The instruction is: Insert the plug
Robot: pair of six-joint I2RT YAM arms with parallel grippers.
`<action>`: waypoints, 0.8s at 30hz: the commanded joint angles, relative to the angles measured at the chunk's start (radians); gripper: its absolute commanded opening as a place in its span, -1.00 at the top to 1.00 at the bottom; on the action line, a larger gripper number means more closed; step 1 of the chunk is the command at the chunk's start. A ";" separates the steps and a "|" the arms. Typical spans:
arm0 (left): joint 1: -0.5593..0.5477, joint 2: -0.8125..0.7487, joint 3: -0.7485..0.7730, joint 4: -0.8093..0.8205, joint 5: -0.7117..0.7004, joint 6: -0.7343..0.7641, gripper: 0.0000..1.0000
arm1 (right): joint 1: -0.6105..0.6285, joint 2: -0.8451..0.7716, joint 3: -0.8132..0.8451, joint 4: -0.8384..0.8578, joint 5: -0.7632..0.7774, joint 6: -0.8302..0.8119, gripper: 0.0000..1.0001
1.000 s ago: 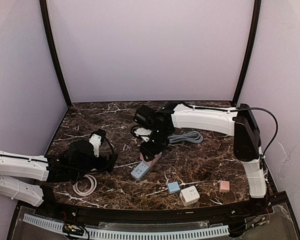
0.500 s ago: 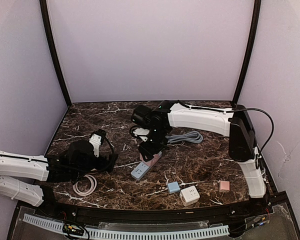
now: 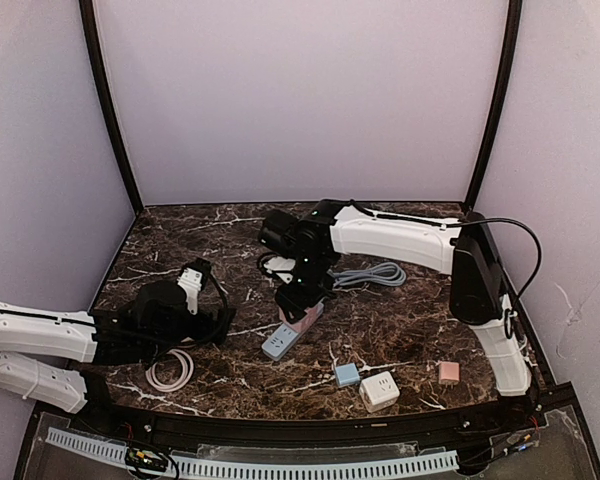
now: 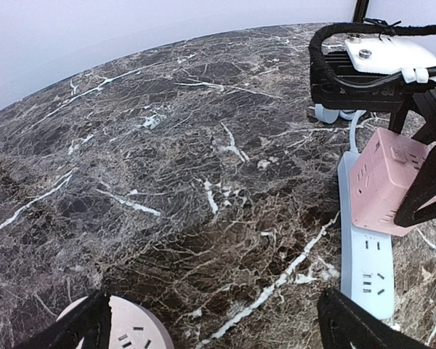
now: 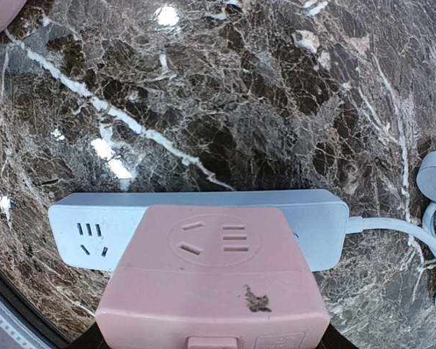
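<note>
Plug cube [image 5: 212,291], pink, clamped in half-shut R pincer [image 3: 302,305], held right over blue power strip [image 5: 87,233], prob. to line prongs w/ socket; contact unclear. L pincer [image 4: 221,331] wide open, empty, parked aside.

No legible txt, labels or nos. anywhere.

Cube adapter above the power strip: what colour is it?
Pink cube adapter; the right wrist view shows it best.

Your marble bench [image 3: 410,325] carries a blue-grey power strip [image 3: 277,343]. Right of it and farther back lies a grey cable [image 3: 375,273]; left, a white cable coil [image 3: 170,373]; nearer right, a blue cube [image 3: 347,375], white cube [image 3: 379,390] and pink cube [image 3: 448,373].
</note>
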 commanded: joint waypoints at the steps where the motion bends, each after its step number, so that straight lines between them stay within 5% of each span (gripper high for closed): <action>1: 0.006 -0.021 -0.022 -0.021 -0.005 0.005 -0.97 | 0.006 0.107 -0.040 0.019 0.019 0.022 1.00; 24: 0.005 -0.036 -0.027 -0.026 0.000 0.003 -0.97 | 0.018 0.129 -0.072 0.027 0.039 0.023 1.00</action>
